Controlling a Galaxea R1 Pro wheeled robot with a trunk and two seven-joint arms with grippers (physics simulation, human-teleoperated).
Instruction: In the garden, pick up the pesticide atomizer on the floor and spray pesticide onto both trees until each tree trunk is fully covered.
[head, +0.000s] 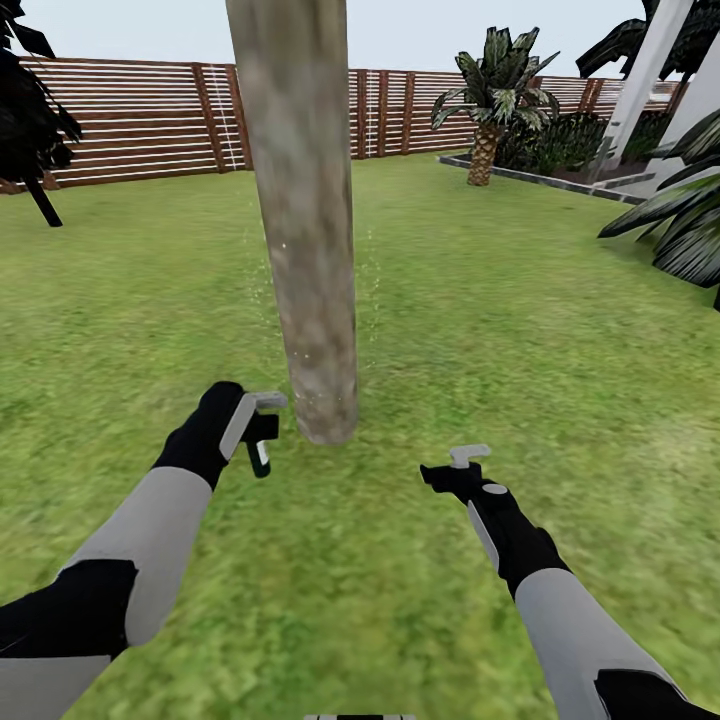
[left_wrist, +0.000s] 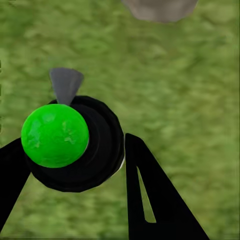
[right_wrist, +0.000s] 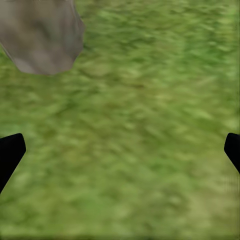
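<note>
My left gripper (head: 258, 432) is clamping the pesticide atomizer (head: 260, 447), a small black sprayer with a pale patch, left of centre in the head view. From my left wrist, its round black body is showing a bright green ball on top (left_wrist: 55, 135). Faint droplets are speckling around the mottled beige-grey tree trunk (head: 303, 220) just beside it. My right gripper (head: 462, 468) is hanging wide open, empty, over the lawn (head: 520, 330). A slatted fence (head: 140, 115) and a short palm (head: 492, 100) are standing along the top.
</note>
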